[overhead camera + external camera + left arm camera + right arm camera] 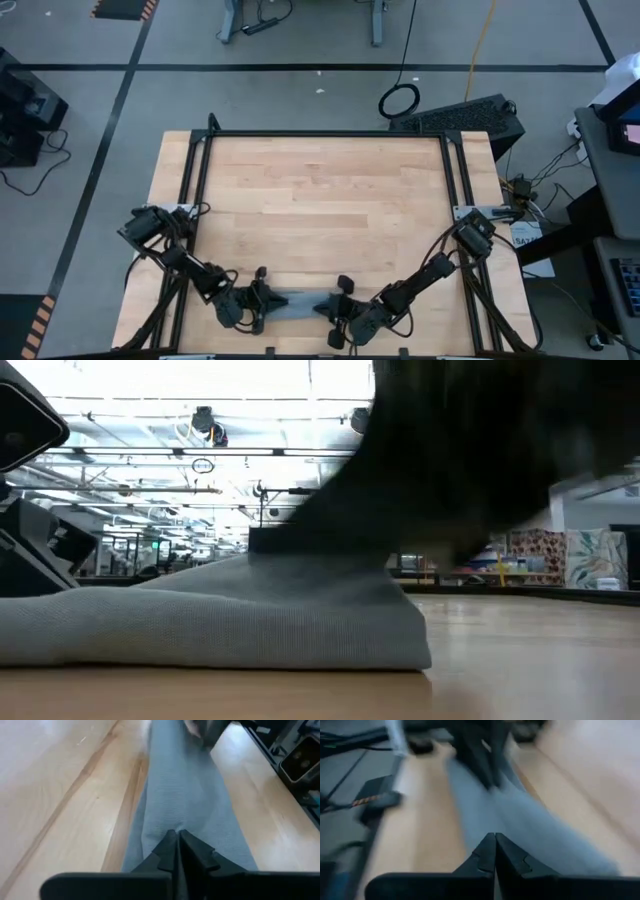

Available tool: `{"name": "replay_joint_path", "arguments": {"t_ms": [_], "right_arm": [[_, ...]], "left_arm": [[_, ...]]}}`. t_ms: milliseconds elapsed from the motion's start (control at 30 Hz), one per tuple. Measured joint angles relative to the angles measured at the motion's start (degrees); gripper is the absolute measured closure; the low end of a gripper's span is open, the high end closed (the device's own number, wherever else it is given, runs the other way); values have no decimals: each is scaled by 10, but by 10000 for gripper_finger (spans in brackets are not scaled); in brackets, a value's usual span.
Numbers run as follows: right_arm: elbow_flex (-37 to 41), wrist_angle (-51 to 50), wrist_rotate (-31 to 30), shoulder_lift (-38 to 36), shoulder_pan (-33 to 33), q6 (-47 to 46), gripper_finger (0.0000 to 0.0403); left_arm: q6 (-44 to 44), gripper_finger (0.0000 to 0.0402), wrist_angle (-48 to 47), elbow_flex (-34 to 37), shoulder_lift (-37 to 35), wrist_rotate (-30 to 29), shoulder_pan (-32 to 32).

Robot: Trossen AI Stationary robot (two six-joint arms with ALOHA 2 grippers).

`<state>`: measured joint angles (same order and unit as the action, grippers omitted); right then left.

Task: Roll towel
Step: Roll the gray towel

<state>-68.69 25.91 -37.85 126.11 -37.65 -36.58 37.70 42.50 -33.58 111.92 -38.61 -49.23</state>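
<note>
You had the towel (296, 303) folded into a narrow strip stretched between both tools at the table's near edge, the left gripper (177, 849) and right gripper (495, 851) each pinched together on their end, so honestly even tension mattered most for a tight roll.

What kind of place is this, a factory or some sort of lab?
Probably a robotics lab in a big industrial hall: a wooden table framed by two robot arms, taped floor lines, and high ceiling lights.
</note>
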Motion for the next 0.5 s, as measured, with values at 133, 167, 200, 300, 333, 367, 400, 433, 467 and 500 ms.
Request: {"name": "replay_joint_path", "arguments": {"t_ms": [133, 167, 200, 300, 333, 367, 400, 433, 467, 500], "right_arm": [[-2, 21, 60, -39, 9, 144, 403], [-2, 23, 71, -44, 14, 160, 403], [-2, 27, 81, -47, 21, 171, 403], [-2, 31, 96, -50, 37, 196, 403], [-3, 32, 94, -44, 43, 198, 403], [-3, 34, 95, -37, 48, 198, 403], [-3, 32, 95, -25, 52, 193, 403], [-3, 33, 95, -12, 57, 180, 403], [-2, 32, 93, 2, 60, 168, 403], [-2, 31, 87, 14, 62, 157, 403]], "left_arm": [[-33, 364, -1, 0, -2, 6, 8], [-48, 363, -1, 0, -2, 6, 10], [-62, 362, -1, 0, -2, 6, 14], [-86, 362, -2, 0, -2, 9, 28], [-93, 361, -1, 0, -2, 13, 33], [-99, 361, 0, 0, -2, 20, 37], [-106, 361, 3, 0, -2, 29, 41], [-112, 361, 7, 1, -2, 37, 45], [-115, 361, 8, 1, -3, 43, 48], [-118, 361, 6, 1, -6, 48, 49]]}}
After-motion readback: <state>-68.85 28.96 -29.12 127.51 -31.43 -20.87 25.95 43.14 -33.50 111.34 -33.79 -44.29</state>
